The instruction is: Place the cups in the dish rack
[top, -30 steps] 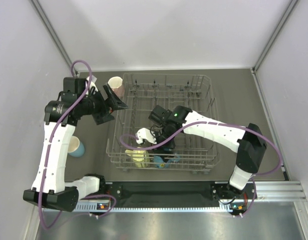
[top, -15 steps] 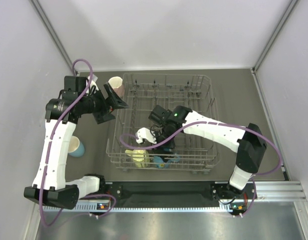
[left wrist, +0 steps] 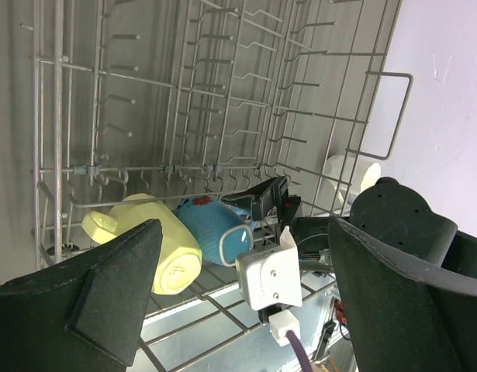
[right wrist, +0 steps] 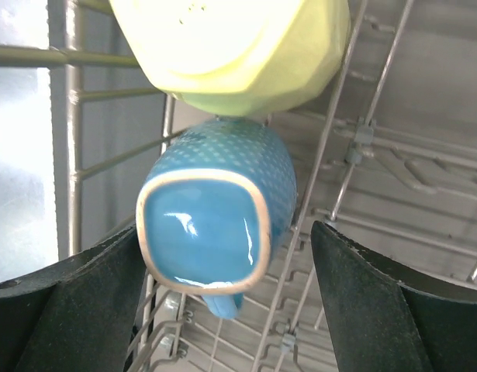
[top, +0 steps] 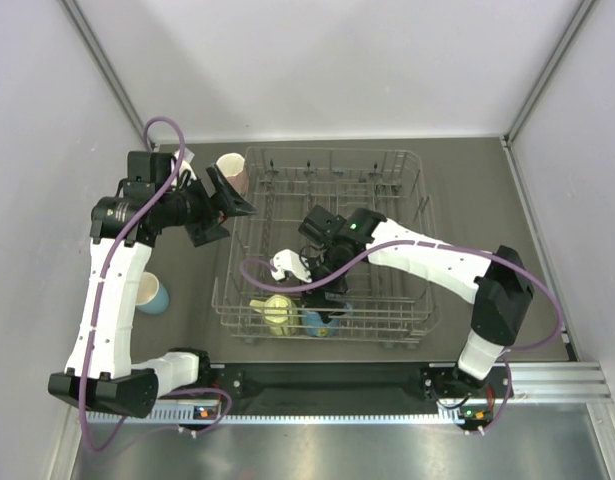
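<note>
The dish rack (top: 387, 200) is a grey wire basket in the middle of the table. A yellow cup (top: 275, 312) and a blue cup (top: 322, 322) stand upside down, tilted, next to each other, at its near edge. My right gripper (top: 322, 292) hangs just above the blue cup (right wrist: 215, 225), open, with a fingertip on either side and a gap on the right. My left gripper (top: 223, 200) is open and empty at the rack's far left corner, beside a pink cup (top: 231, 168). A light blue cup (top: 152, 293) stands on the table left of the rack.
From the left wrist, the yellow cup (left wrist: 157, 248), the blue cup (left wrist: 215, 232) and the right arm's white camera block (left wrist: 271, 277) show through the rack wires. A white cup (left wrist: 343, 174) shows past the rack's end handle (left wrist: 389, 116). Walls close in on three sides.
My right gripper has opened wider and drawn back a little from the blue cup, which stays in the rack. The left arm has not moved.
</note>
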`<state>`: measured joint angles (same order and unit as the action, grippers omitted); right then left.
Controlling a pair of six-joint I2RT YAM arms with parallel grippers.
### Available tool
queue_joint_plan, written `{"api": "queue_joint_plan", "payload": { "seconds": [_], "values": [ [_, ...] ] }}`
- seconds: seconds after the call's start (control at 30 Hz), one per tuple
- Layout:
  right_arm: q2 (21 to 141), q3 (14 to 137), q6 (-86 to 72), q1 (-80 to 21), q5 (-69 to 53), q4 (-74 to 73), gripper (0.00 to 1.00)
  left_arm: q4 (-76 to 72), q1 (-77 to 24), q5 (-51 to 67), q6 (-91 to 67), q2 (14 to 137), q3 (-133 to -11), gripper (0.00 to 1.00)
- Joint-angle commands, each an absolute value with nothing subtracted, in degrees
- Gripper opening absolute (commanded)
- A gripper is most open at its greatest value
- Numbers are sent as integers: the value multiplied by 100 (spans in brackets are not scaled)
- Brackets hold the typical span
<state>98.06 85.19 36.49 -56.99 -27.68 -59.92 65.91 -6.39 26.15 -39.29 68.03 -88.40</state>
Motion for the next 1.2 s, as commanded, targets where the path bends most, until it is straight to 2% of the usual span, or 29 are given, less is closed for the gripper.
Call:
{"api": "queue_joint_plan", "payload": {
  "seconds": [0.0, 0.53, 0.73, 0.9, 1.0, 1.13, 1.17],
  "values": [
    [9571, 8640, 3850, -5617, -3365, -5774, 83, 6267, -589, 2725, -3929, 6776, -8912, 92],
    [9290, 8648, 3630, -5098, -3858, -5722, 81, 6205, -571, 2672, -4104, 6803, -8903, 92],
    [9044, 8754, 3191, -4632, -3999, -5423, 82, 6494, -571, 2189, -4122, 6855, -9166, 91],
    [8877, 8877, 2848, -4447, -4614, -5256, 82, 6898, -571, 1760, -4052, 6978, -9439, 91],
    [8763, 9025, 2488, -4438, -4378, -5116, 82, 7530, -571, 1066, -4122, 7057, -9685, 91],
    [8561, 9219, 1786, -4403, -3255, -4905, 82, 8479, -571, -331, -4455, 7250, -9966, 90],
    [8526, 9263, 1280, -4377, -2530, -4861, 82, 8638, -571, -691, -4517, 7303, -9984, 83]
  ]
}}
